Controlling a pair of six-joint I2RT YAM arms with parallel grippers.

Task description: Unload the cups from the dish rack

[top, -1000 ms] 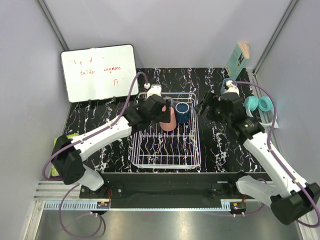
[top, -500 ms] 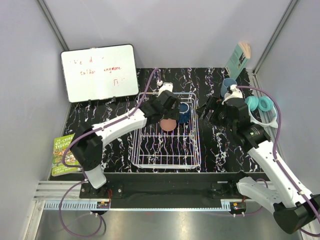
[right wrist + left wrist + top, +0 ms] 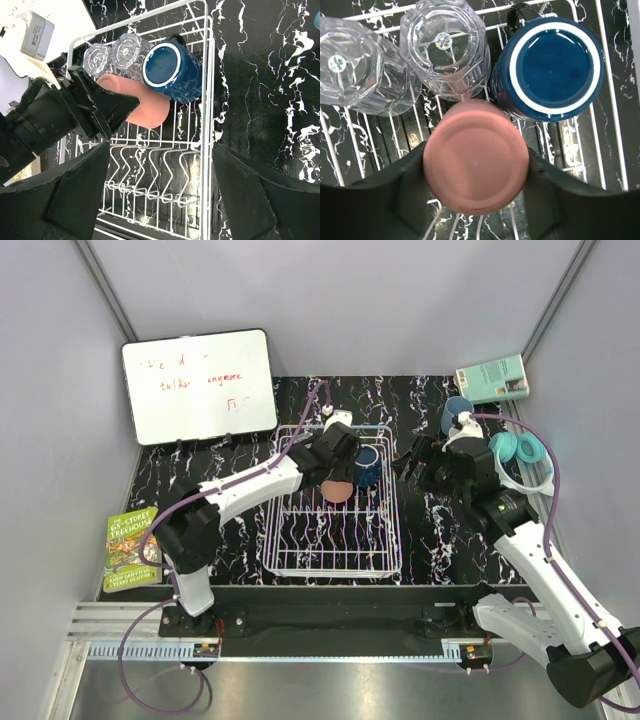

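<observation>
We clamp our left gripper (image 3: 475, 172) on the upturned salmon-pink tumbler (image 3: 476, 150) in the dish rack (image 3: 207, 131), dark navy mug (image 3: 552, 67) just beside it, our right gripper (image 3: 160, 150) spread wide, empty

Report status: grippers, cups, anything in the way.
Left gripper shut on pink tumbler in dish rack. Right gripper open, empty, beside rack. Navy mug and two glasses crowd the tumbler.

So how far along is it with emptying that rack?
Done: one light blue mug stands on the table, outside the dish rack. In hand: the left hand grips the pink tumbler in the rack. Left: the navy mug and two clear glasses.
</observation>
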